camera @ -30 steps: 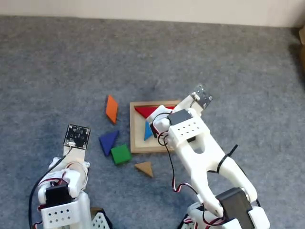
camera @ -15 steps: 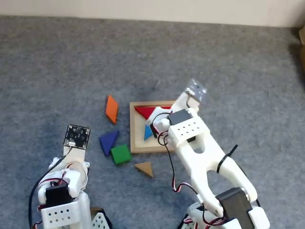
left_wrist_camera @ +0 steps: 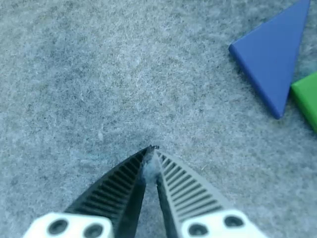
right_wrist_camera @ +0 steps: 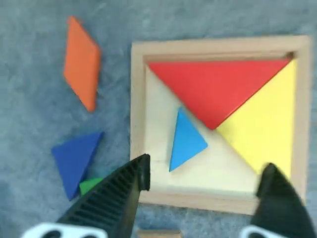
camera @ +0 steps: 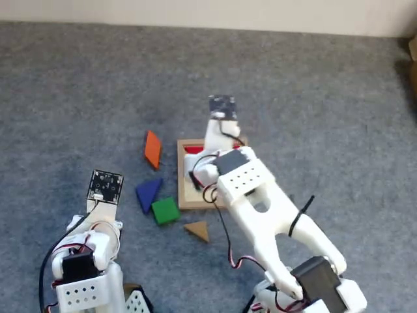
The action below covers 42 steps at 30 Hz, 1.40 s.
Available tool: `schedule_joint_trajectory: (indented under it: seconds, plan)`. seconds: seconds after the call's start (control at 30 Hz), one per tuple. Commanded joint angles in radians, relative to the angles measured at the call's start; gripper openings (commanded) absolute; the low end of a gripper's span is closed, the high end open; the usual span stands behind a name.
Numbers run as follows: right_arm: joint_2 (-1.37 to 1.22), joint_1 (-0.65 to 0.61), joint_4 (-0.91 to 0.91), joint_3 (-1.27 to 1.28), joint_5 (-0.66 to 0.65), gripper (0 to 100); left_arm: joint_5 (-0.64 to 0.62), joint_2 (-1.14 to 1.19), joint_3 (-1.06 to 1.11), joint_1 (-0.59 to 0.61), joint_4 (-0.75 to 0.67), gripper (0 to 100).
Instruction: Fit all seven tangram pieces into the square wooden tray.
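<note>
The square wooden tray (right_wrist_camera: 138, 119) holds a large red triangle (right_wrist_camera: 215, 87), a large yellow triangle (right_wrist_camera: 265, 131) and a small light blue triangle (right_wrist_camera: 185, 141). My right gripper (right_wrist_camera: 205, 181) hangs open above the tray's near side, with nothing between its fingers. On the carpet to the tray's left lie an orange parallelogram (camera: 152, 149), a dark blue triangle (camera: 148, 192) and a green square (camera: 165, 210). A brown triangle (camera: 197, 229) lies in front of the tray (camera: 182, 195). My left gripper (left_wrist_camera: 150, 151) is shut just above the carpet, left of the dark blue triangle (left_wrist_camera: 272, 59).
Grey carpet (camera: 313, 98) covers the whole work area. A pale wall edge (camera: 195, 13) runs along the far side. The right arm (camera: 260, 202) stretches over the tray's right part in the high view.
The right arm swung left and forward over the tray, so its camera mount now reaches over the tray's far edge. The left arm and all pieces stayed put.
</note>
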State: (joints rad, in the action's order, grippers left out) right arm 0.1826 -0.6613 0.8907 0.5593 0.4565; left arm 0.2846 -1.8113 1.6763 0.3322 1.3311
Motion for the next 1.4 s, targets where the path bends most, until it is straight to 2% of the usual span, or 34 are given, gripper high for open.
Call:
schedule_joint_trajectory:
  seconds: [0.0, 0.4, 0.83, 1.07, 1.37]
  plan:
    - [-0.065, -0.025, -0.05, -0.096, -0.025, 22.2, -0.006, -0.005, 0.019, 0.005, 0.003, 1]
    - [-0.28, -0.007, -0.056, -0.202, -0.026, 21.3, -0.006, -0.005, 0.019, 0.005, 0.003, 1]
    - [-0.295, -0.005, -0.061, -0.2, -0.091, 20.9, -0.006, -0.005, 0.019, 0.005, 0.003, 1]
    - [-0.351, -0.004, -0.174, -0.202, -0.097, 20.9, -0.006, -0.005, 0.019, 0.005, 0.003, 1]
    - [-0.166, -0.002, -0.174, -0.208, -0.098, 21.1, -0.006, -0.005, 0.019, 0.005, 0.003, 1]
